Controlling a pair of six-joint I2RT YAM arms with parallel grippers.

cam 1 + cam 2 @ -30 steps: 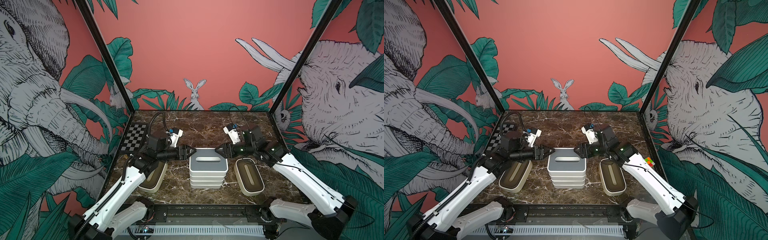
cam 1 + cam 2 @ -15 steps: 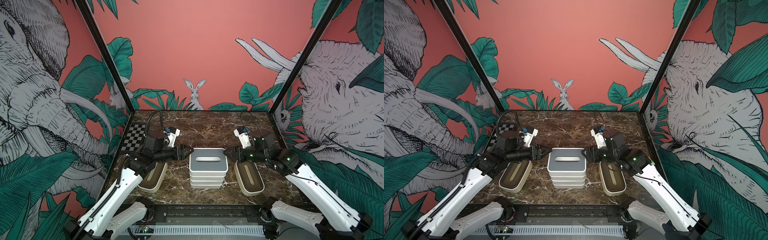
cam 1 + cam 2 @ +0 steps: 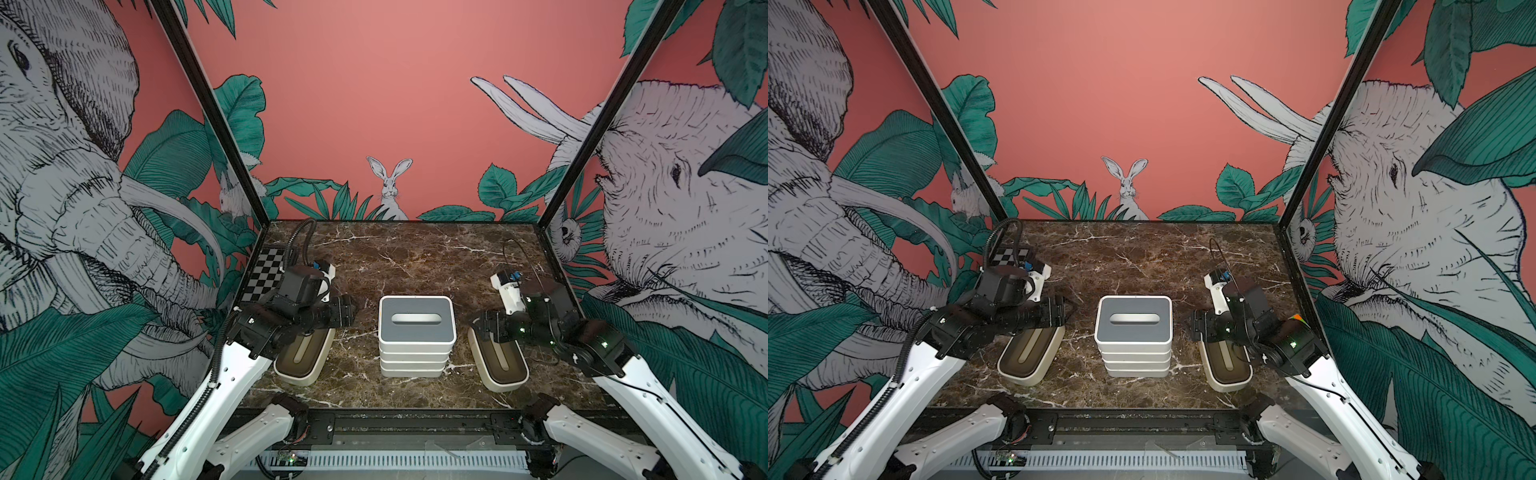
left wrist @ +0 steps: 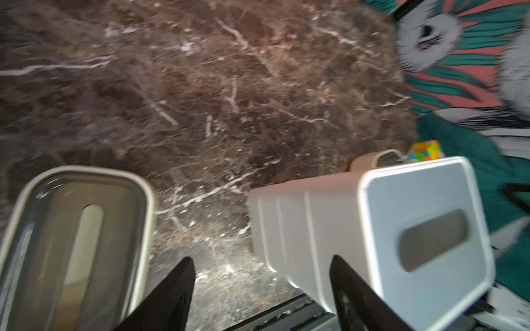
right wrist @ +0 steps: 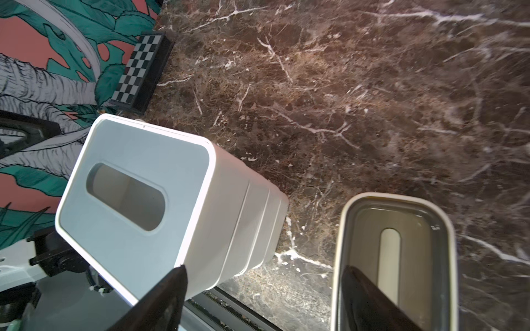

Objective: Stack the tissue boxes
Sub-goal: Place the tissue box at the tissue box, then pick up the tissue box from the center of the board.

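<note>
Left pincer (image 4: pixel 261 258) gapes; its wrist view, not right's, shows cube (image 4: pixel 426 151).

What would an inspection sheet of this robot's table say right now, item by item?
Surface: brown marble-look tabletop; no spills seen.
Job's things: centre stack, about four boxes high, grey lid on top; left cream box and right cream box, both with dark lids, each standing apart from the stack, not yet stacked.
Clutter: checkered board at the far left edge; multicoloured cube by the right edge.
Grippers: left gripper open, empty, clear of the stack; right gripper likewise.
Cables: black ribbed hose looping off the left arm; thin wire arching above the right arm.
Surroundings: pink mural walls with elephants, leaves and a rabbit; black frame posts.
</note>
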